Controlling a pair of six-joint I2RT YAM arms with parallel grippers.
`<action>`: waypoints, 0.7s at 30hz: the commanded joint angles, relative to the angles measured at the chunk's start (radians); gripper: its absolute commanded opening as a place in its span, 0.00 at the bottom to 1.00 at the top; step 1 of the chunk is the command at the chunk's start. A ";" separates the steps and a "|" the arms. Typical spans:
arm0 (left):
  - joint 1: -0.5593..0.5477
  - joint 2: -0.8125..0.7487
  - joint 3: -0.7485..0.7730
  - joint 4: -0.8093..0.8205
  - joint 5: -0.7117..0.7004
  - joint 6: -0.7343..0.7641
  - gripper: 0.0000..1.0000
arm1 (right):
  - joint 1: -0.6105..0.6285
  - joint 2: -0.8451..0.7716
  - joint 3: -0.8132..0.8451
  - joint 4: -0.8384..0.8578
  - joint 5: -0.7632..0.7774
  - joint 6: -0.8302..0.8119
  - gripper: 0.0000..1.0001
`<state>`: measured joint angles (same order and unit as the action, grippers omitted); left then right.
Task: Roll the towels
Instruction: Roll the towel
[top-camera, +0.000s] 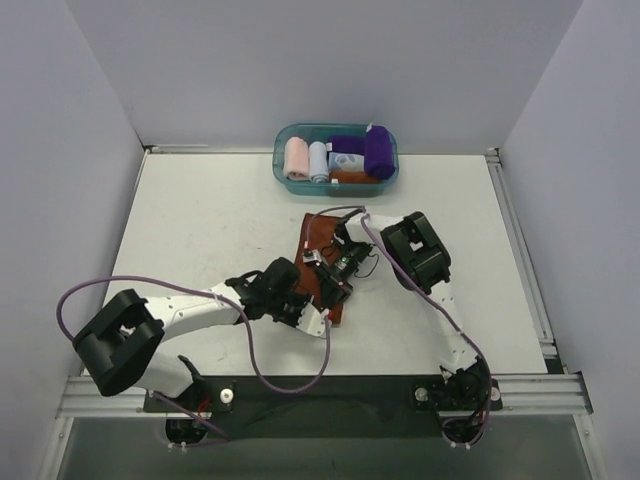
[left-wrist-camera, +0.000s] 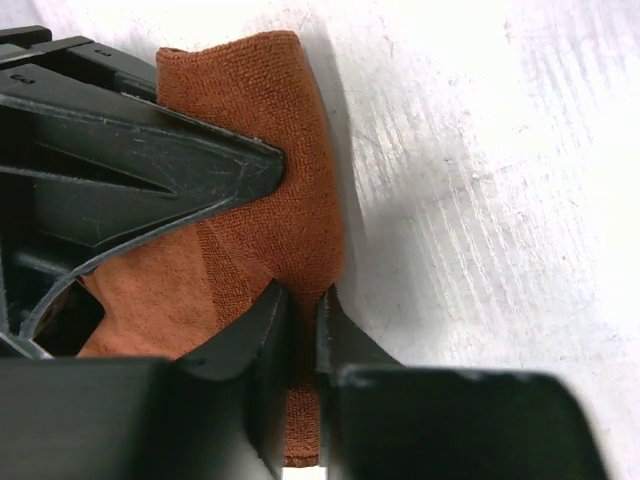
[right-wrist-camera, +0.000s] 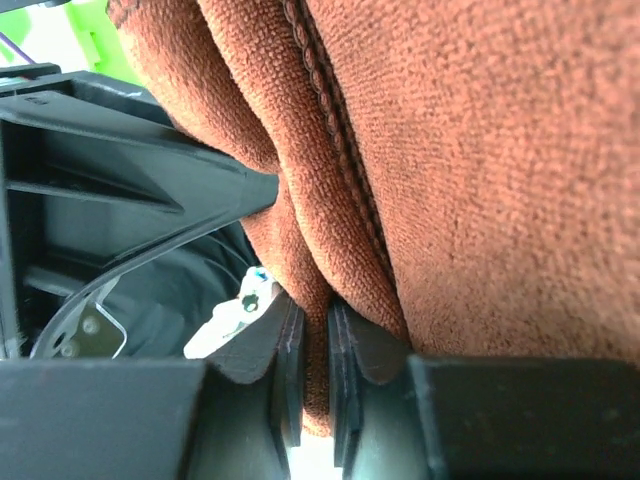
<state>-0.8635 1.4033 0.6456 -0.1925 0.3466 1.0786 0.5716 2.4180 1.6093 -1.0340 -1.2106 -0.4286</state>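
Brown towel (top-camera: 318, 235): lies in the middle of the table (top-camera: 200, 230), on the near side of the basket (top-camera: 279, 160) and apart from it; its far part is flat on the surface, while its near part is bunched under the two grippers and mostly hidden by them in the top view
Left gripper (top-camera: 328, 312): reaches in from the near left to the brown towel's near end; in its wrist view (left-wrist-camera: 305, 325) the jaws are almost together, pinching a fold of the brown towel, with cloth bulging out past the fingertips and a narrow strip running down between the fingers (left-wrist-camera: 262, 345)
Right gripper (top-camera: 322, 262): comes in from the right onto the near end of the brown towel; in its wrist view (right-wrist-camera: 315, 335) the jaws are nearly closed, clamping a thin fold of the cloth
Hem: a stitched edge of the brown towel runs up from the right gripper's hold, and the cloth fills most of that view
Grippers together: close to each other on the same towel, side by side
Purple towel (top-camera: 378, 150): bundled in the right end of the basket, its top above the rim, well apart from both grippers
Basket: teal, at the far edge of the table, about midway across
Other cloths: pink cloth (top-camera: 297, 158) rolled at the left end, blue cloth (top-camera: 318, 158) rolled just to its right, patterned cloth (top-camera: 345, 162) between the blue cloth and the purple towel
Table: white, its scuffed surface showing to the right of the brown towel in the left wrist view
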 joint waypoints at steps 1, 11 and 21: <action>-0.017 0.048 0.075 -0.198 0.084 -0.087 0.12 | -0.036 -0.034 -0.024 -0.028 0.099 -0.007 0.14; 0.069 0.264 0.284 -0.491 0.310 -0.305 0.00 | -0.223 -0.587 -0.250 0.294 0.339 0.157 0.42; 0.302 0.730 0.708 -0.836 0.537 -0.358 0.00 | -0.309 -1.036 -0.495 0.345 0.457 0.041 0.37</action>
<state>-0.5976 2.0052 1.2732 -0.8700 0.8997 0.7139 0.2405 1.4609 1.1801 -0.6613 -0.8043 -0.3363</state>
